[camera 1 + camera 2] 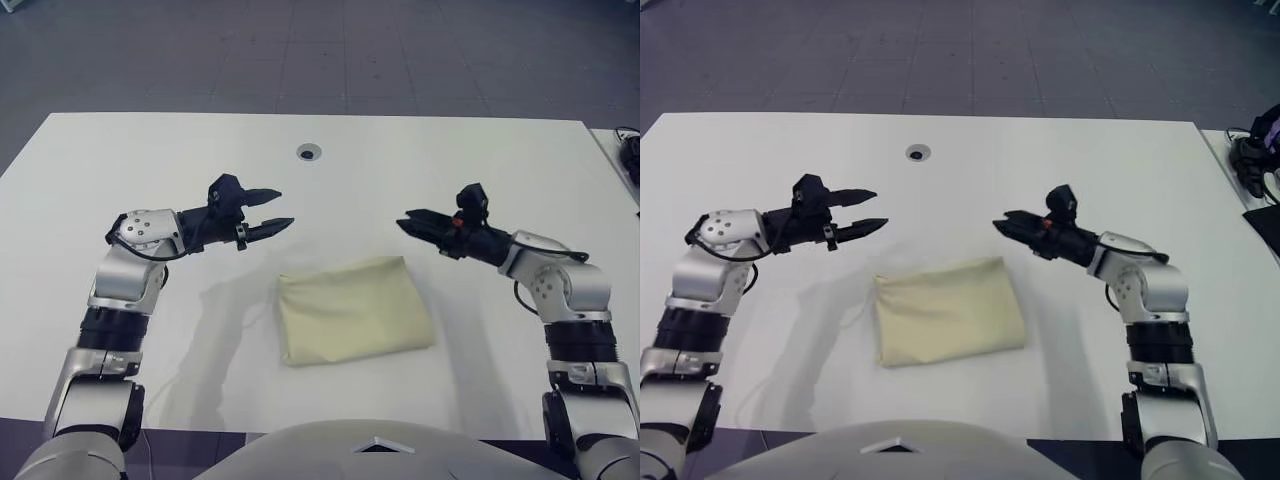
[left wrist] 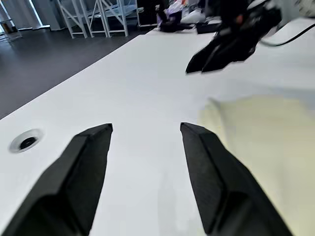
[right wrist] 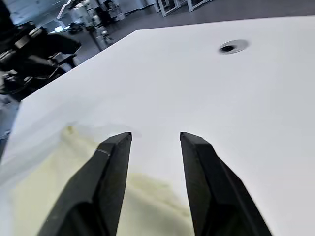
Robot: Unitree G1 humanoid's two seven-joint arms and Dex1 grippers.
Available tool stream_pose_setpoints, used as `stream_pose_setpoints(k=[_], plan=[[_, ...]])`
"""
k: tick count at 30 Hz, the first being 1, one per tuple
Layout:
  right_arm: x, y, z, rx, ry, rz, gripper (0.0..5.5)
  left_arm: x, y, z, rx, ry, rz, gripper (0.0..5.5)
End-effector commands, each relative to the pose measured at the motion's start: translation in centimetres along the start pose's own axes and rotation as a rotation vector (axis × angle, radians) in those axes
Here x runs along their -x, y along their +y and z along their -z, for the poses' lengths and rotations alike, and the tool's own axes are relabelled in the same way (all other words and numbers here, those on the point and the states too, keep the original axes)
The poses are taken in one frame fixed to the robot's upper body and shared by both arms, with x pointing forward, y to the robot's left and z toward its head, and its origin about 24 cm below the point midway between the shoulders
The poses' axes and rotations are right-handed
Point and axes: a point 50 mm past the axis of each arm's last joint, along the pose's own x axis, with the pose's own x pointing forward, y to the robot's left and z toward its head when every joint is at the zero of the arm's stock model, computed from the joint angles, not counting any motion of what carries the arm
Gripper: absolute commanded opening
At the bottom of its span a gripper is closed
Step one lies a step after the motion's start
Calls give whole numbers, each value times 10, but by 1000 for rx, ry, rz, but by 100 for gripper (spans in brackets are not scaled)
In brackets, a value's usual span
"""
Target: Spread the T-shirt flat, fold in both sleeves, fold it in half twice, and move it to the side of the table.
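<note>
The T-shirt (image 1: 355,310), pale yellow, lies folded into a compact rectangle just below the centre of the left eye frame. Its edges sit slightly askew to the table's edges.

The left gripper (image 1: 286,207) hangs left of centre in that frame. Its two black fingers are spread apart, one above the other, and point toward the middle of the picture. It is raised off the surface, above and just to the left of the shirt's upper left corner, without touching the cloth. In the left wrist view, bare white tabletop shows between its fingers, and the shirt's near corner lies just past one fingertip.

The right gripper (image 1: 404,218) hangs right of centre at about the same height in the frame. Its fingers are parted by a narrower gap and point back toward the left gripper. It floats above the shirt's upper right corner, clear of the fabric. In the right wrist view, the yellow cloth shows under and between its fingers.

The two grippers face each other, well apart, with the shirt below the gap between them.

The white table (image 1: 120,160) fills most of the frame. A small round grommet hole (image 1: 309,152) sits in its upper middle, beyond both grippers. Grey tiled floor (image 1: 300,50) runs across the top of the frame. Dark cables (image 1: 630,150) lie at the right edge.
</note>
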Motion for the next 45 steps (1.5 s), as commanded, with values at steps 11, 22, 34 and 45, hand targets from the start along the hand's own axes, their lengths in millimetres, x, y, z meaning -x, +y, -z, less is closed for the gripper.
stream_pose_setpoints(k=[11,22,34,45], plan=[[-49,18,19,-178,254,-232,220,9,-87,33,-12,301,266,19],[-55,-20,28,-346,283,-49,381,20,-96,76,-141,472,305,0],[-40,-9,-32,-475,-132,-203,540,18,-66,38,-206,286,183,90],[-39,35,12,-595,292,-360,382,42,44,-35,-246,-19,-511,295]])
